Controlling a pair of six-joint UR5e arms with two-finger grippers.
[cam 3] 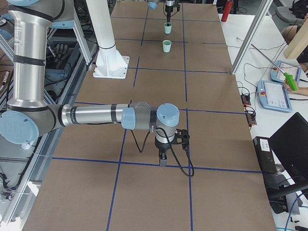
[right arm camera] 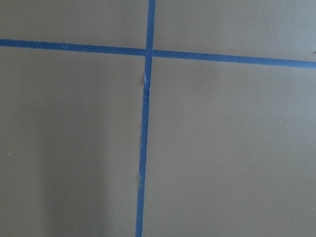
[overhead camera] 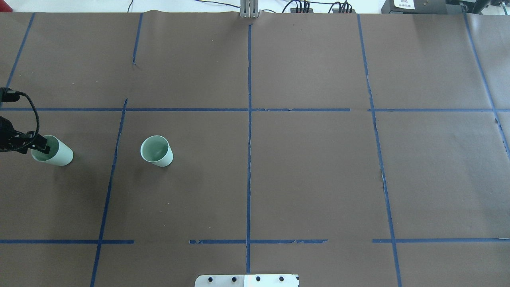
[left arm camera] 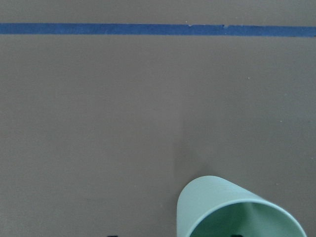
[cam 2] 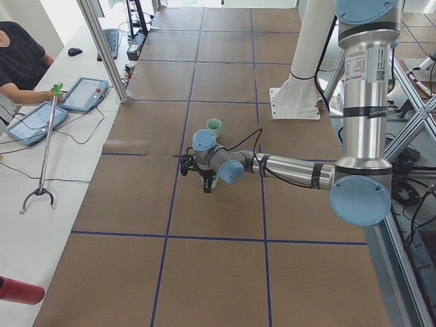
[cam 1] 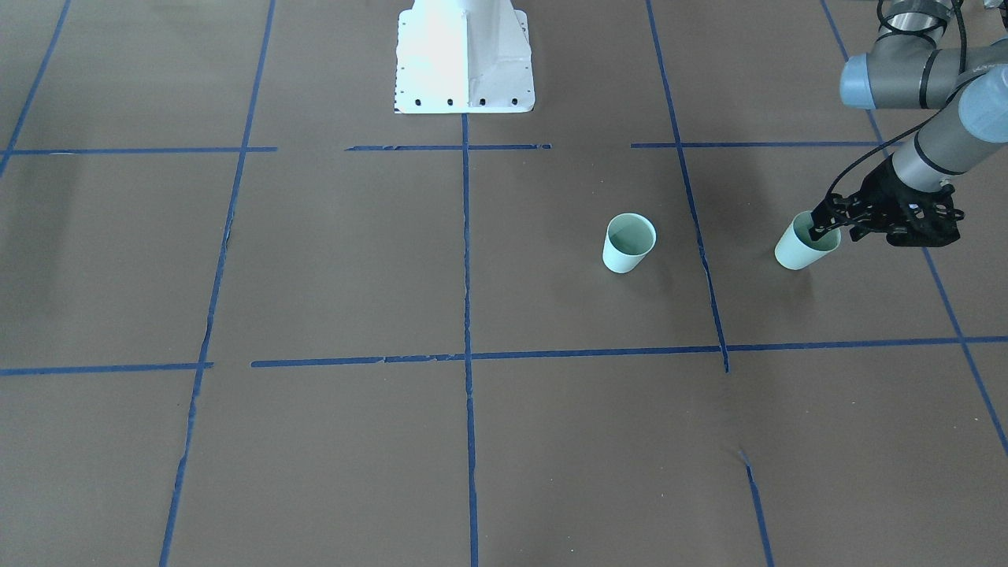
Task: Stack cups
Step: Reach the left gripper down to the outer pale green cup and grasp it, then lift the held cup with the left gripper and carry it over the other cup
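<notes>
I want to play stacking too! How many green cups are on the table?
2. One cup sits near the table's left end, with the left tool reaching into its rim. The other cup stands alone, upright, nearer the middle. None looks hidden.

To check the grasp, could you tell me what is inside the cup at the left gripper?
One finger of the left gripper dips inside the cup; otherwise it looks empty, though the finger hides part of the bottom.

Table (overhead camera: 310, 179) covered in brown paper with a blue tape grid (overhead camera: 249, 159). In the overhead view's left half stand the edge cup (overhead camera: 61, 154) and the inner cup (overhead camera: 157, 150), apart. A white base plate (overhead camera: 247, 280) sits bottom centre.
</notes>
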